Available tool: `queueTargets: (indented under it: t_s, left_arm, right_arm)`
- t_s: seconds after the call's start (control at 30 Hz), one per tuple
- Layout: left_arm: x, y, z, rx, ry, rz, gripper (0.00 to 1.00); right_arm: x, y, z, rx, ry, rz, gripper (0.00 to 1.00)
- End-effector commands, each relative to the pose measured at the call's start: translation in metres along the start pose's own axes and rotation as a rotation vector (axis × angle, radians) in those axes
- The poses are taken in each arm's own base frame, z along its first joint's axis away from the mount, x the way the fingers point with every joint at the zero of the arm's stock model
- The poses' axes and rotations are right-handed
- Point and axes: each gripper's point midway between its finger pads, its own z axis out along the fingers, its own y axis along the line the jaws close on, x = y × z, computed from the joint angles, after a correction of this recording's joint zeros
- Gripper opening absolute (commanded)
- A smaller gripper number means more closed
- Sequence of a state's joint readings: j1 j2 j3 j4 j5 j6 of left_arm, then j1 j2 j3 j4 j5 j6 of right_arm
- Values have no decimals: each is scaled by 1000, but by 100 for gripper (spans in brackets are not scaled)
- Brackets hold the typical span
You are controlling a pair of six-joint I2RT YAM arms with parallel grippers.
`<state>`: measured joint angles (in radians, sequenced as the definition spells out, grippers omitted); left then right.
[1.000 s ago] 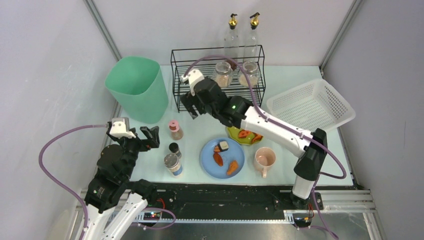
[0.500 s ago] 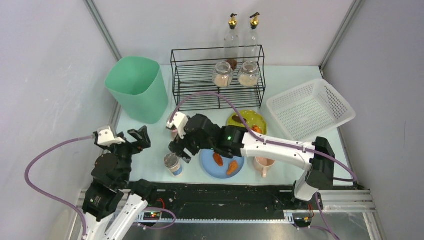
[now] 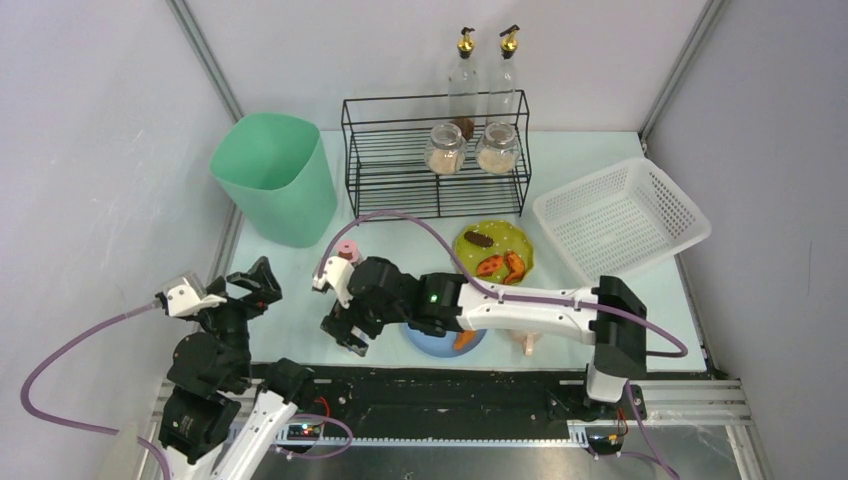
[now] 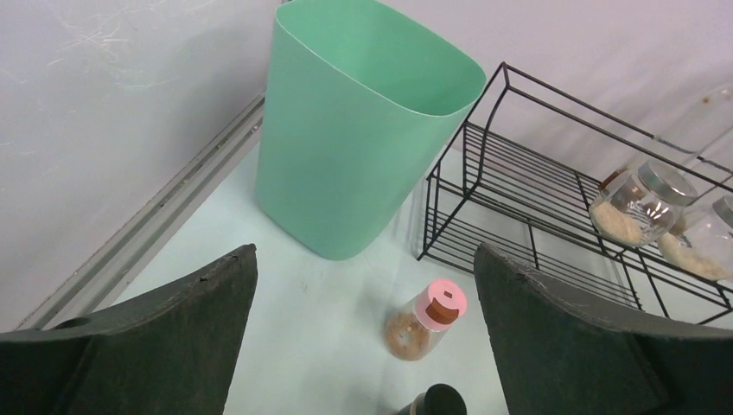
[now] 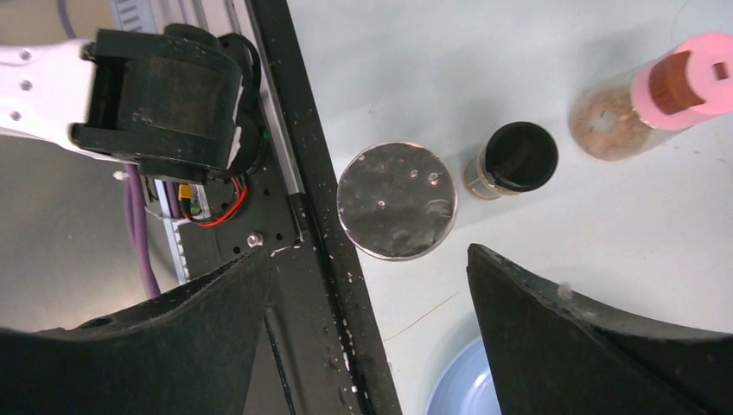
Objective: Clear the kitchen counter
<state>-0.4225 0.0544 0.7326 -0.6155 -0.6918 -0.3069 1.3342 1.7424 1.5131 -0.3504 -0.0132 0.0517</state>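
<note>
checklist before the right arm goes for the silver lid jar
1. Right tool open: ok, jaws wide apart.
2. Silver-lid jar lined up: ok, in the wrist view it sits within the gap, nearer one finger.
3. Tool height over the lid: cannot tell.
4. Room beside the jar: not ok, the black-lid jar stands very close, so a finger may bump it.
5. Left tool out of the way: ok, open, off to the left, apart from the jars.
6. Space on the rack: ok, its left part is bare.
</note>
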Motion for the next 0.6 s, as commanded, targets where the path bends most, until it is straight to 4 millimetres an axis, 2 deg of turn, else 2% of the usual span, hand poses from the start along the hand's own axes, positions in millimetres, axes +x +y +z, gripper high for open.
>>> queueTargets:
  t_s: [0.0, 0.27, 0.57]
  left_arm:
    - [-5, 6, 1, -44, -29, -33, 98]
    - [-3, 4, 3, -39, -19, -24, 98]
    - [-2, 2, 4, -35, -12, -19, 98]
  right_arm:
    - [-14, 3, 13, 39, -41, -2, 88]
    - [-8, -2, 33, 81, -18, -1, 94]
    - [0, -6, 46, 99, 4, -13, 91]
